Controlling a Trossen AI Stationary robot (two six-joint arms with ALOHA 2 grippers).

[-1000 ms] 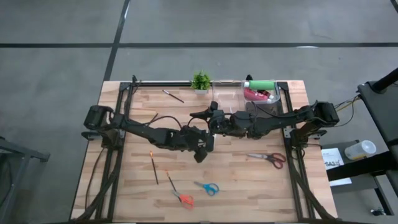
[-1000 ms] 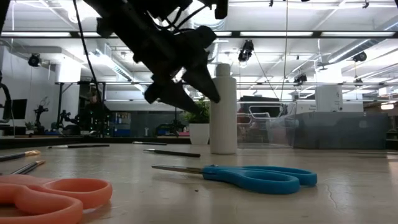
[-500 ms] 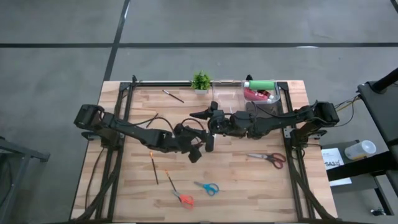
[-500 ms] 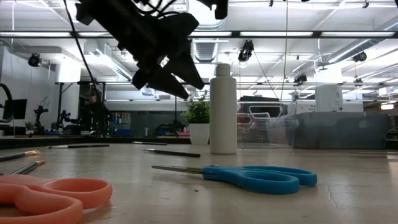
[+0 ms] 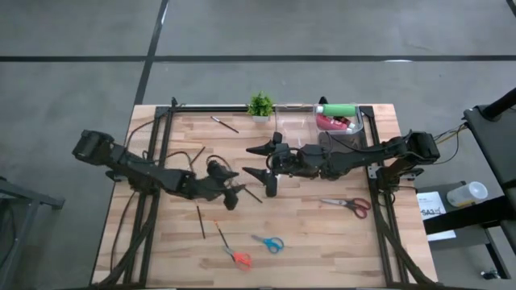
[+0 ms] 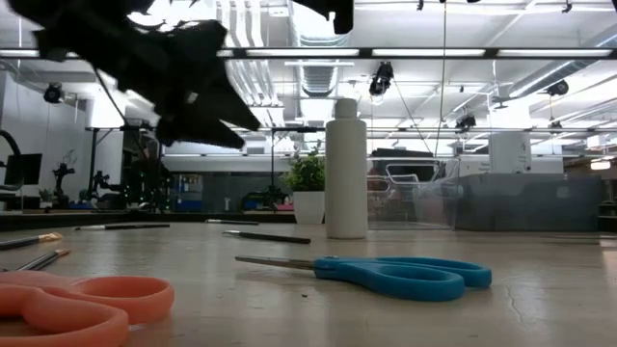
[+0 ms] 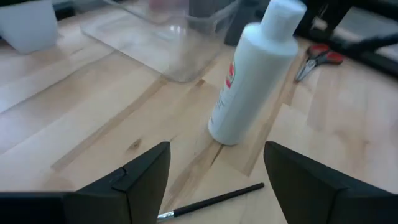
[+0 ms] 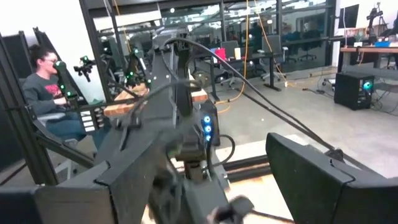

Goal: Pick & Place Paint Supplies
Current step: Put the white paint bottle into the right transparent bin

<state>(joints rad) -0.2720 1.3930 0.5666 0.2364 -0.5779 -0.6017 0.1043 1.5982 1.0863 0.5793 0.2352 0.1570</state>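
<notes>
A white squeeze bottle (image 5: 271, 184) (image 6: 346, 169) stands upright on its base at the table's middle. A thin dark brush (image 5: 251, 193) (image 7: 211, 202) lies flat on the wood just left of it. My left gripper (image 5: 235, 195) (image 7: 214, 180) hangs open above the table, left of brush and bottle, sloping down toward them. My right gripper (image 5: 260, 160) (image 8: 217, 186) stands open and level, high over the middle, just behind the bottle. A green bottle (image 5: 337, 109) and a pink-red one (image 5: 330, 122) lie in a clear bin (image 5: 359, 129) at the far right.
Two more brushes (image 5: 200, 221) (image 5: 222, 236) lie at the near left, another (image 5: 224, 123) far back. Blue scissors (image 5: 268, 242), orange scissors (image 5: 238, 258) and red scissors (image 5: 351, 206) lie toward the near edge. A small potted plant (image 5: 260, 105) and an empty clear bin (image 5: 294, 122) stand at the far edge.
My left gripper has drawn back toward the table's left edge, away from the white bottle, staying open, and its fingers now slope down less steeply. The bottle stands upright where it was.
</notes>
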